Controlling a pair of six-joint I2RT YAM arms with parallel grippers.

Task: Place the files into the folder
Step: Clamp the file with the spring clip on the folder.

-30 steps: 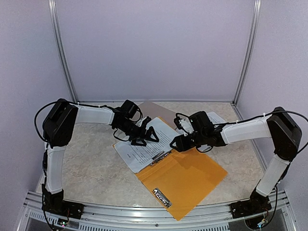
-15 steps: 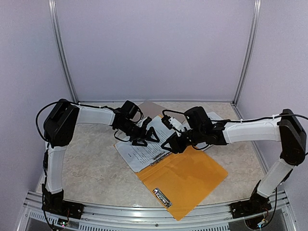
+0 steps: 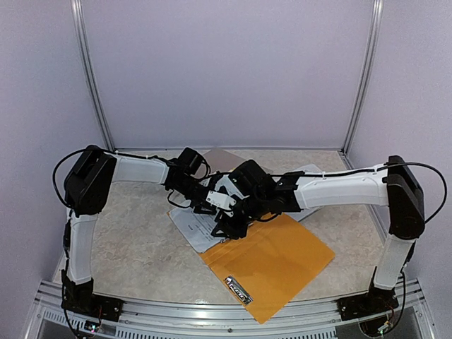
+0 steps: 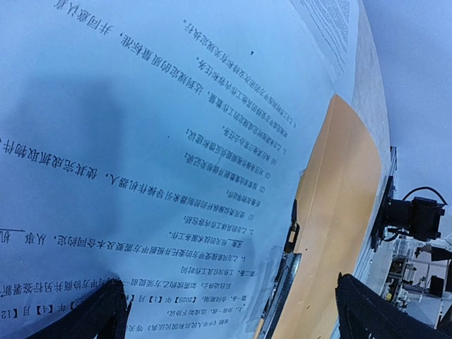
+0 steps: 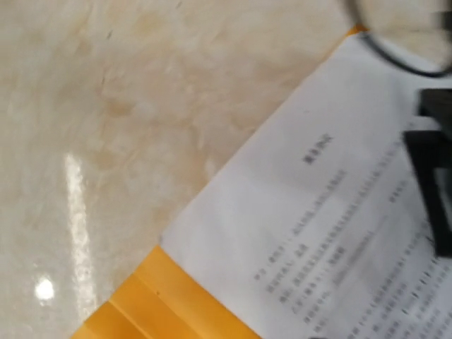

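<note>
The files (image 3: 189, 224) are white printed sheets lying on the left part of the open orange folder (image 3: 275, 261). My left gripper (image 3: 209, 201) hovers over the sheets' far side. In the left wrist view it (image 4: 226, 318) is open, both dark fingertips (image 4: 92, 318) low over the files (image 4: 155, 141), the folder (image 4: 339, 212) to their right. My right gripper (image 3: 227, 229) reaches across to the sheets' near edge by the folder's spine, its fingers looking spread. The right wrist view is blurred and shows the files (image 5: 332, 212) and a folder corner (image 5: 162, 304), not its own fingers.
A metal clip (image 3: 237, 289) lies on the folder near the front. A grey-brown clipboard (image 3: 227, 158) lies behind the arms, and another white sheet (image 3: 316, 172) shows under the right forearm. Pale walls enclose the marble table (image 5: 106, 106).
My right arm has swung left from above the folder's far right to the sheets' near edge, close beside the left gripper. The left arm has stayed put.
</note>
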